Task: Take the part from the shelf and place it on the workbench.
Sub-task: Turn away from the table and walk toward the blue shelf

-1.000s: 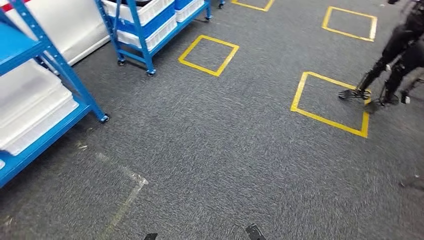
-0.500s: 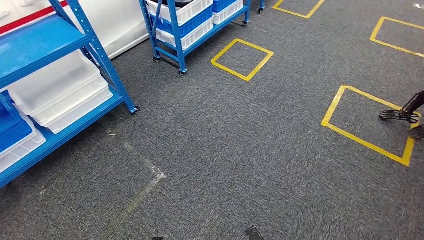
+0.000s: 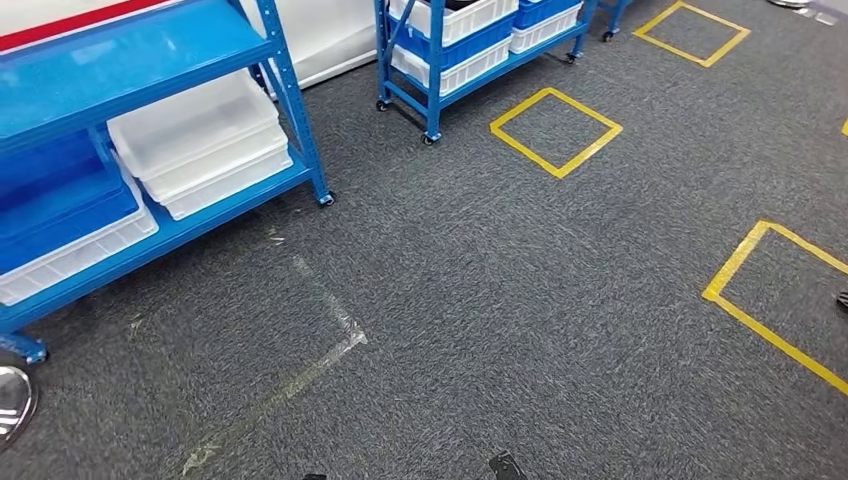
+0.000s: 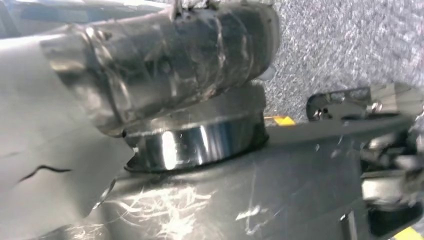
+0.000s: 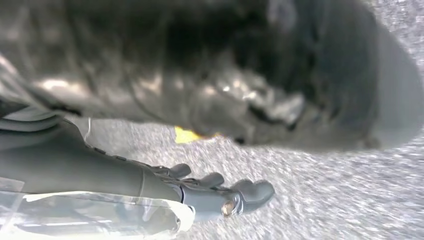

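A blue shelf rack (image 3: 150,60) stands at the left of the head view. Its lower level holds stacked white bins (image 3: 200,140) and a blue bin (image 3: 60,200). I cannot make out the part among them. My right hand (image 5: 220,192) hangs over the grey carpet in the right wrist view, fingers stretched out with nothing in them. In the left wrist view the grey cover of my left hand (image 4: 45,150) lies at the edge, with its fingers hidden.
A second blue wheeled rack (image 3: 440,60) with white and blue bins stands further back. Yellow taped squares (image 3: 555,130) (image 3: 770,300) mark the carpet. A worn tape corner (image 3: 330,340) lies ahead, and a shiny round thing (image 3: 12,395) sits at the lower left.
The whole head picture has shifted right, so the camera has turned left. More of the near shelf shows now. The dark legged figure at the right has almost left the frame.
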`<act>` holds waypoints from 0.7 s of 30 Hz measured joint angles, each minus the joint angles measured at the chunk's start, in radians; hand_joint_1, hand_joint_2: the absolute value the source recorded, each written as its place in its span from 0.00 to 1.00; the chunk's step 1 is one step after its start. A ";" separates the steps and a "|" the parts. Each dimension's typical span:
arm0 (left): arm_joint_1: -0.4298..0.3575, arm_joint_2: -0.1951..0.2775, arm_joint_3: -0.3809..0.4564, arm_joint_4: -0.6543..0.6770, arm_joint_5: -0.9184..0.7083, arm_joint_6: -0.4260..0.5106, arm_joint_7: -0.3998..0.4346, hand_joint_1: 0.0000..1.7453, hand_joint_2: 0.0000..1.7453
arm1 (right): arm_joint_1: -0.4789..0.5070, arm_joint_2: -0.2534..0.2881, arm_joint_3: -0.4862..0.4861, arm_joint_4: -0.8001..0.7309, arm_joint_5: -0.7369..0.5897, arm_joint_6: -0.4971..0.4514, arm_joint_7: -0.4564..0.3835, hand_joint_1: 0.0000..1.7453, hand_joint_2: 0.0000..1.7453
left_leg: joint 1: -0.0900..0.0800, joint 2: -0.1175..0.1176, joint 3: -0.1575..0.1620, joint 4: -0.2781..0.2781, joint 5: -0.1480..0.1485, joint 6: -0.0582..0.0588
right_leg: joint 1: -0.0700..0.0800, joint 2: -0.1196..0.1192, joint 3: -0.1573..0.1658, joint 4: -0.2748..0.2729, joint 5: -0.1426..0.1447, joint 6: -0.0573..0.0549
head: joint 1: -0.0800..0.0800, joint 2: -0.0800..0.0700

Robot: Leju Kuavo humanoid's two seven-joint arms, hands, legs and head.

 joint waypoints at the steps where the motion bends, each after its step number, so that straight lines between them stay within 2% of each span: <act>1: -0.002 0.000 -0.001 0.000 0.000 -0.001 0.001 0.00 0.00 | 0.002 0.000 0.000 0.000 0.000 0.000 0.000 0.00 0.00 | 0.000 -0.012 0.000 0.000 0.000 0.003 | 0.000 0.014 -0.036 0.068 -0.027 0.001 | 0.001 0.000; 2: -0.002 0.000 -0.002 0.000 0.000 -0.002 0.001 0.00 0.00 | 0.004 0.000 0.001 0.000 -0.001 0.000 0.000 0.00 0.00 | 0.000 -0.027 0.000 0.001 -0.001 0.004 | -0.001 0.019 -0.068 0.124 -0.041 0.003 | 0.002 0.000; 3: -0.002 0.000 -0.003 0.000 0.000 -0.003 0.002 0.00 0.00 | 0.006 0.000 0.001 0.000 -0.001 0.000 0.000 0.00 0.00 | 0.000 -0.042 0.001 0.002 -0.001 0.004 | -0.001 0.022 -0.087 0.149 -0.036 0.004 | 0.001 0.000; 4: -0.001 0.000 -0.004 0.000 0.000 -0.003 0.002 0.00 0.00 | 0.007 0.000 0.001 0.000 -0.002 0.000 0.000 0.00 0.00 | 0.001 -0.057 0.001 0.004 -0.002 0.003 | -0.003 0.024 -0.089 0.135 -0.011 0.005 | 0.001 0.000; 5: -0.001 0.000 -0.004 0.000 0.000 -0.004 0.002 0.00 0.00 | 0.006 0.000 0.001 0.000 -0.002 0.000 0.000 0.00 0.00 | 0.002 -0.073 0.002 0.008 -0.004 0.001 | -0.006 0.030 -0.073 0.083 0.030 0.006 | 0.002 0.000; 7: -0.001 0.000 -0.005 0.000 0.000 -0.004 0.002 0.00 0.00 | 0.005 -0.001 0.001 0.000 -0.002 -0.001 0.000 0.00 0.00 | 0.004 -0.102 -0.002 0.020 -0.010 -0.009 | -0.012 0.071 -0.025 -0.042 0.092 0.007 | 0.002 0.000; 8: -0.002 0.000 -0.005 0.000 0.000 -0.004 0.002 0.00 0.00 | 0.005 -0.001 0.002 0.001 -0.002 -0.001 0.000 0.00 0.00 | 0.004 -0.114 -0.005 0.025 -0.011 -0.014 | -0.015 0.090 -0.009 -0.081 0.104 0.007 | 0.002 0.000; 9: -0.002 0.000 -0.006 0.000 -0.001 -0.005 0.002 0.00 0.00 | 0.005 0.000 0.002 0.001 -0.002 -0.001 0.000 0.00 0.00 | 0.005 -0.124 -0.009 0.027 -0.012 -0.020 | -0.014 0.103 -0.004 -0.095 0.102 0.004 | 0.002 0.000; 11: 0.001 0.000 -0.006 0.000 -0.002 -0.004 0.002 0.00 0.00 | 0.004 0.000 0.002 0.001 -0.002 -0.001 0.001 0.00 0.00 | 0.008 -0.144 -0.015 0.023 -0.007 -0.033 | -0.012 0.089 0.001 -0.100 0.104 -0.007 | 0.002 0.000; 12: 0.004 0.000 -0.006 0.000 -0.003 -0.004 0.002 0.00 0.00 | 0.003 0.000 0.002 0.000 -0.002 -0.001 0.001 0.00 0.00 | 0.008 -0.138 -0.018 0.026 -0.009 -0.038 | -0.011 0.078 0.006 -0.104 0.107 -0.014 | 0.001 0.000; 14: 0.004 0.001 -0.008 0.000 -0.003 -0.004 0.003 0.00 0.00 | 0.002 0.000 0.002 0.000 -0.002 -0.001 0.001 0.00 0.00 | 0.006 -0.089 -0.044 0.077 -0.037 -0.047 | -0.012 0.053 0.013 -0.114 0.112 -0.028 | -0.007 0.000; 15: 0.002 0.001 -0.010 0.000 -0.003 -0.004 0.003 0.00 0.00 | 0.003 0.000 0.002 0.000 -0.002 -0.001 0.001 0.00 0.00 | 0.005 -0.054 -0.070 0.131 -0.065 -0.050 | -0.010 0.039 0.016 -0.116 0.112 -0.032 | -0.010 0.000; 16: 0.001 0.001 -0.011 0.000 -0.003 -0.004 0.003 0.00 0.00 | 0.004 0.000 0.003 0.000 -0.002 -0.001 0.001 0.00 0.00 | 0.005 -0.031 -0.104 0.197 -0.095 -0.053 | -0.007 0.024 0.016 -0.117 0.111 -0.036 | -0.014 0.000; 17: 0.000 0.001 -0.013 0.000 -0.003 -0.004 0.003 0.00 0.00 | 0.005 -0.001 0.003 0.000 -0.002 -0.001 0.001 0.00 0.00 | 0.006 -0.020 -0.135 0.257 -0.116 -0.055 | -0.005 0.008 0.016 -0.116 0.110 -0.038 | -0.014 0.000; 18: 0.000 0.001 -0.014 0.000 -0.003 -0.004 0.003 0.00 0.00 | 0.006 -0.001 0.003 0.001 -0.002 -0.001 0.001 0.00 0.00 | 0.007 -0.014 -0.153 0.292 -0.123 -0.055 | -0.003 -0.008 0.017 -0.116 0.108 -0.039 | -0.014 0.000; 19: 0.000 0.001 -0.014 0.000 -0.003 -0.004 0.003 0.00 0.00 | 0.006 -0.001 0.003 0.001 -0.002 -0.001 0.001 0.00 0.00 | 0.008 -0.010 -0.153 0.290 -0.111 -0.055 | -0.001 -0.022 0.018 -0.116 0.106 -0.040 | -0.014 0.000; 20: 0.001 0.001 -0.015 0.000 -0.003 -0.004 0.003 0.00 0.00 | 0.005 -0.001 0.003 0.001 -0.002 -0.001 0.001 0.00 0.00 | 0.008 -0.004 -0.131 0.248 -0.082 -0.053 | -0.001 -0.034 0.021 -0.116 0.104 -0.039 | -0.014 0.000; 21: 0.001 0.001 -0.015 0.000 -0.003 -0.004 0.003 0.00 0.00 | 0.004 -0.001 0.003 0.000 -0.002 -0.001 0.001 0.00 0.00 | 0.006 0.011 -0.093 0.180 -0.048 -0.049 | 0.000 -0.045 0.025 -0.116 0.101 -0.038 | -0.014 0.000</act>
